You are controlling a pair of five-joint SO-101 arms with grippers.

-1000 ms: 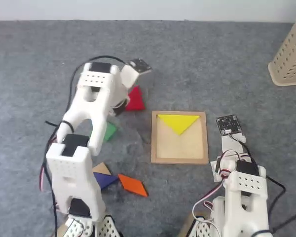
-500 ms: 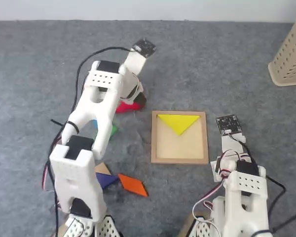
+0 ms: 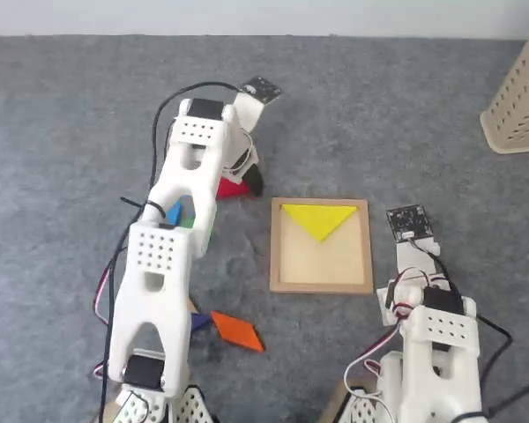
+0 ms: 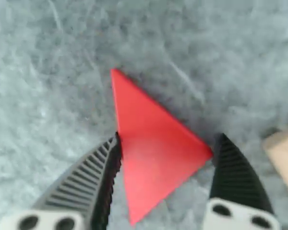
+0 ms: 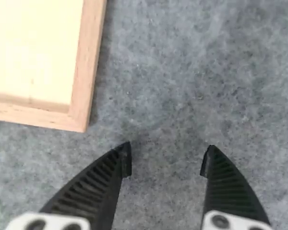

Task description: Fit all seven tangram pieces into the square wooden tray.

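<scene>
Left gripper (image 4: 167, 140) straddles the red triangle (image 4: 152, 149), its jaws flanking two edges.

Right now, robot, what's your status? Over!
Left gripper open, straddling the red triangle. Right gripper open over carpet beside the wooden tray. Yellow triangle in tray. Nothing blocking.

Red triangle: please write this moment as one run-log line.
left gripper: open, astride red triangle | right gripper: open, beside tray corner | tray: yellow triangle inside
</scene>
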